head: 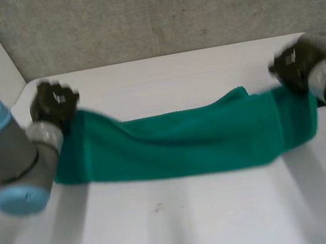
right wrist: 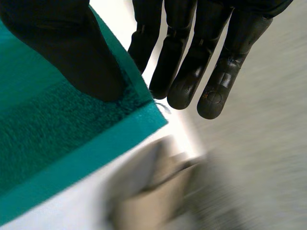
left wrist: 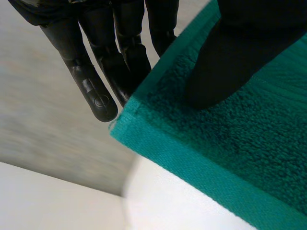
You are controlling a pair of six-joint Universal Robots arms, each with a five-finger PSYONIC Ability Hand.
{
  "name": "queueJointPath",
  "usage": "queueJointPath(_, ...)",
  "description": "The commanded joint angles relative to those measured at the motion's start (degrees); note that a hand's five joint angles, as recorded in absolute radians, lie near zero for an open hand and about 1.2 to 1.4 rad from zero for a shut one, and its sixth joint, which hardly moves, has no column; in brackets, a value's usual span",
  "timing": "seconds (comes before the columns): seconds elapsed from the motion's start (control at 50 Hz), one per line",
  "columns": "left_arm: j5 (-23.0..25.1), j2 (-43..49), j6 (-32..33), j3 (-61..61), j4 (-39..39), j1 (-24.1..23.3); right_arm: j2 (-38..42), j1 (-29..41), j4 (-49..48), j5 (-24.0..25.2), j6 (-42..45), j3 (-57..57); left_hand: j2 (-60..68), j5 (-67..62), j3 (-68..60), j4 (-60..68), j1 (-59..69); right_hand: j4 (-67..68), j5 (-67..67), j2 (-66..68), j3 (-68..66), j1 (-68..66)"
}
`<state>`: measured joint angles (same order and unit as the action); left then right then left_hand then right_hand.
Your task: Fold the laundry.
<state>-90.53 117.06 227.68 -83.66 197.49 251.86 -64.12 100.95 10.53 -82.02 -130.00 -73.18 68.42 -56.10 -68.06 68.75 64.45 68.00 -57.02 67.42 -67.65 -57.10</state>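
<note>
A green towel (head: 186, 146) spans as a sagging band from one hand to the other over the white counter (head: 186, 224), one end corner at each hand. The left hand (head: 53, 104) pinches its corner, with the thumb (left wrist: 225, 62) pressed on the towel's looped face and straight fingers (left wrist: 96, 91) behind the cloth, their tips just past the hem. The right hand (head: 292, 68) pinches the opposite corner likewise, thumb (right wrist: 76, 57) on the face and fingers (right wrist: 211, 76) behind the edge.
</note>
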Motion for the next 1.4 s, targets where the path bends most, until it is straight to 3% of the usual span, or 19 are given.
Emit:
queueJointPath(0.02, -2.37, 2.92, -4.87, 23.53, 11.93, -0.23, 2.61, 1.44, -29.18, -2.18, -7.52, 17.63, 11.58, -13.90, -11.94, 11.25, 15.55, 12.00, -12.98, 12.58, -12.35, -22.90)
queueJointPath(0.1, -2.99, 1.51, -9.97, 25.47, 21.08, -0.06, 0.06, 1.62, -41.08, -2.97, -11.31, 17.55, 11.58, -13.90, -11.94, 11.25, 15.55, 12.00, -12.98, 12.58, -12.35, -22.90)
queueJointPath(0.16, -3.69, -1.12, -11.56, 24.51, 23.29, 0.03, -0.39, 1.71, -41.56, -2.97, -12.38, 17.29, 11.58, -13.90, -11.94, 11.25, 15.55, 12.00, -12.98, 12.58, -12.35, -22.90)
queueJointPath(0.38, -3.34, -2.27, -12.26, 6.77, 21.53, 0.47, -0.83, 1.62, -36.90, -0.87, -13.44, 6.66, 11.58, -13.90, -11.94, 11.25, 15.55, 12.00, -12.98, 12.58, -12.35, -22.90)
queueJointPath(0.54, -0.62, -1.74, -12.70, -8.61, 21.45, 0.73, -0.04, 1.00, -29.79, 6.16, -13.35, -6.96, 11.58, -13.90, -11.94, 11.25, 15.55, 12.00, -12.98, 12.58, -12.35, -22.90)
queueJointPath(0.64, -0.35, -4.28, -11.91, -18.10, 20.05, 1.35, -1.35, -0.92, -18.49, 10.99, -12.56, -15.82, 11.58, -13.90, -11.94, 11.25, 15.55, 12.00, -12.98, 12.58, -12.35, -22.90)
queueJointPath(0.76, -0.09, -17.02, -11.56, -28.22, 7.93, 2.14, -11.27, -4.71, -0.01, 14.60, -11.16, -20.33, 11.58, -13.90, -11.94, 11.25, 15.55, 12.00, -12.98, 12.58, -12.35, -22.90)
queueJointPath(0.82, 1.05, -23.00, -11.21, -31.03, -4.01, 2.31, -16.72, -7.87, 11.15, 14.96, -7.47, -21.56, 11.58, -13.90, -11.94, 11.25, 15.55, 12.00, -12.98, 12.58, -12.35, -22.90)
queueJointPath(0.9, 2.90, -27.14, -6.40, -32.09, -24.81, 4.50, -22.00, -14.28, 24.79, 14.17, 5.70, -24.28, 11.58, -13.90, -11.94, 11.25, 15.55, 12.00, -12.98, 12.58, -12.35, -22.90)
queueJointPath(0.96, 3.60, -27.32, -3.48, -31.92, -29.87, 5.74, -22.71, -16.74, 28.58, 14.96, 12.21, -25.34, 11.58, -13.90, -11.94, 11.25, 15.55, 12.00, -12.98, 12.58, -12.35, -22.90)
queueJointPath(1.04, 3.95, -26.44, -1.19, -30.17, -27.26, 6.44, -21.05, -16.49, 24.74, 15.13, 10.22, -24.99, 11.58, -13.90, -11.94, 11.25, 15.55, 12.00, -12.98, 12.58, -12.35, -22.90)
queueJointPath(1.16, 3.34, -16.35, -1.28, -22.53, -12.85, 5.39, -11.48, -11.84, 11.73, 13.55, 3.62, -19.99, 11.58, -13.90, -11.94, 11.25, 15.55, 12.00, -12.98, 12.58, -12.35, -22.90)
queueJointPath(1.32, 1.06, -1.32, -2.16, -9.43, -1.50, 2.94, 0.64, -2.96, -6.36, 3.99, 0.89, -9.36, 11.58, -13.90, -11.94, 11.25, 15.55, 12.00, -12.98, 12.58, -12.35, -22.90)
queueJointPath(1.4, -1.14, 5.18, -2.16, -2.84, 3.59, 1.26, 6.53, -1.55, -15.06, 1.69, 1.15, -5.76, 11.58, -13.90, -11.94, 11.25, 15.55, 12.00, -12.98, 12.58, -12.35, -22.90)
